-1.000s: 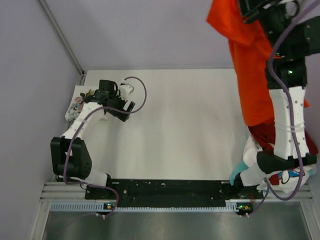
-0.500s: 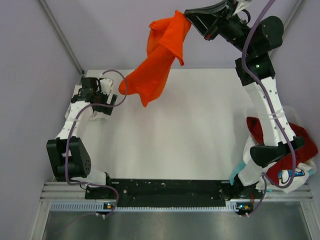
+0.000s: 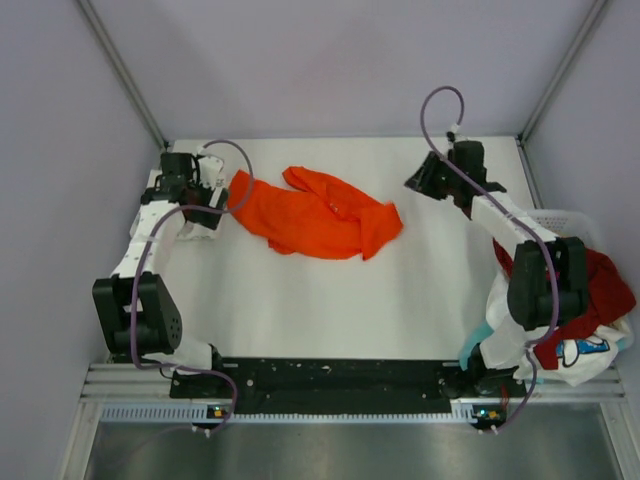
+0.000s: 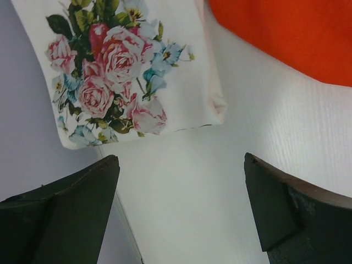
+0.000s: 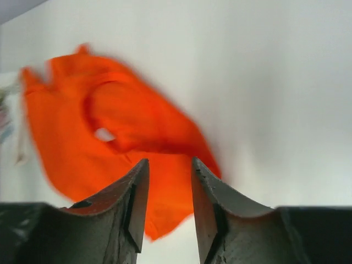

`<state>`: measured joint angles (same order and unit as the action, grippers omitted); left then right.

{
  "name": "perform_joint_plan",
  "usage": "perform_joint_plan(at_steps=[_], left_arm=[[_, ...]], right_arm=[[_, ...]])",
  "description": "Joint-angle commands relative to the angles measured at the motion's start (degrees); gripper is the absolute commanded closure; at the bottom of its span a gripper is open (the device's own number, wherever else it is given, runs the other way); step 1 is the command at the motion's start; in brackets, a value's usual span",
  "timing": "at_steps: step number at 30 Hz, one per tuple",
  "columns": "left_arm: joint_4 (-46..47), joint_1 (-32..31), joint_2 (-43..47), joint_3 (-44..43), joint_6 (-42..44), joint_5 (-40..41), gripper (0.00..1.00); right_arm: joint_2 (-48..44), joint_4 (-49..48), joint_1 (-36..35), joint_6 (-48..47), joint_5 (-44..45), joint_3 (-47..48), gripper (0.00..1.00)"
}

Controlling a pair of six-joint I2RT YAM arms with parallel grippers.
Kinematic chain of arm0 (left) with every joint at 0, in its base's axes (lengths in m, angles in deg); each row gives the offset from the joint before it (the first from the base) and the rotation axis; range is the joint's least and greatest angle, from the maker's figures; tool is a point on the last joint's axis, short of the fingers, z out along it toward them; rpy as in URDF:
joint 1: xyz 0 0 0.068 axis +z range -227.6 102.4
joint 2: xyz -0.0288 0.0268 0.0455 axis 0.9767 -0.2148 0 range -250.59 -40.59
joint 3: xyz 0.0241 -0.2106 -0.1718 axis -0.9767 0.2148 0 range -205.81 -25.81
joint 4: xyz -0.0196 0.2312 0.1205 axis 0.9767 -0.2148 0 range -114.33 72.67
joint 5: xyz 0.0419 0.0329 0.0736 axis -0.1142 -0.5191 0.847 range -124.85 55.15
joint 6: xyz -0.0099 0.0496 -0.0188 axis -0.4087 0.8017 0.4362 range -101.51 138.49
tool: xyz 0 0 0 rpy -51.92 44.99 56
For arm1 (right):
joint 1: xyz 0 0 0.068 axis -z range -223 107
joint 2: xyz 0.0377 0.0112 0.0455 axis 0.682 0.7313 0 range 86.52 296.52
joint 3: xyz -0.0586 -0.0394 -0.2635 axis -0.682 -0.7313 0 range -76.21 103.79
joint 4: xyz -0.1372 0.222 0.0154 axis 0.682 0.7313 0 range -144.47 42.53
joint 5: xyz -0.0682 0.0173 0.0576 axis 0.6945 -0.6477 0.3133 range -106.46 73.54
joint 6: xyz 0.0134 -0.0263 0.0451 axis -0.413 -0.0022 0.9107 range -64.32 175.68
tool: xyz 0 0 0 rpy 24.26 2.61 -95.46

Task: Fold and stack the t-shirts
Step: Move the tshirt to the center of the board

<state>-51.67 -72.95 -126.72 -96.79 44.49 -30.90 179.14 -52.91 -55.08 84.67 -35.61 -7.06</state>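
The bright orange-red t-shirt (image 3: 315, 220) lies crumpled on the white table, left of centre; it also shows in the right wrist view (image 5: 99, 132) and at the top of the left wrist view (image 4: 286, 33). My right gripper (image 3: 415, 183) (image 5: 169, 162) is just right of it, low over the table, jaws a little apart and empty. My left gripper (image 3: 200, 205) (image 4: 180, 159) is wide open and empty over bare table beside the folded white flower-print t-shirt (image 4: 121, 71) at the far left edge. The dark red t-shirt (image 3: 605, 285) lies in the basket at the right.
The white lattice basket (image 3: 560, 215) stands at the right edge with more cloth, including a white printed piece (image 3: 582, 352). The table's left edge (image 4: 118, 209) runs just under my left finger. Grey walls close in the back and sides.
The right gripper swung the orange-red t-shirt from high at the right over to the left, let it go on the table and came down low. The left gripper shifted slightly left.
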Motion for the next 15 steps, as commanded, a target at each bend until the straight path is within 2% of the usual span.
perform_joint_plan(at_steps=[1,4,5,7,9,11,15], left_arm=[[-4.75,-0.34,-0.97,-4.51,3.35,-13.23,0.01],[-9.58,-3.57,-0.8,-4.61,6.59,-21.68,0.07],[-10.99,-4.37,-0.71,-4.17,8.17,-22.31,0.09],[-12.58,-11.03,-0.36,-1.81,11.6,-21.97,0.14],[-12.67,-17.18,-0.09,1.18,14.33,-20.39,0.14],[-11.97,-20.63,-0.35,3.56,15.57,-19.85,0.14],[-9.34,-22.31,-2.9,4.19,15.66,-19.33,0.12]], right_arm=[[1.07,12.92,9.96,-0.32,14.31,1.6,0.58],[1.08,16.54,9.88,-4.99,16.79,2.14,0.48],[0.46,16.63,9.62,-5.43,16.44,1.7,0.46],[-0.5,16.54,7.78,-7.54,15.82,0.99,0.38],[-1.21,16.72,4.62,-10.52,16.17,0.64,0.29],[-1.39,17.24,0.76,-13.16,16.96,0.64,0.19],[-0.08,20.49,-7.33,-17.91,18.89,2.66,0.17]])
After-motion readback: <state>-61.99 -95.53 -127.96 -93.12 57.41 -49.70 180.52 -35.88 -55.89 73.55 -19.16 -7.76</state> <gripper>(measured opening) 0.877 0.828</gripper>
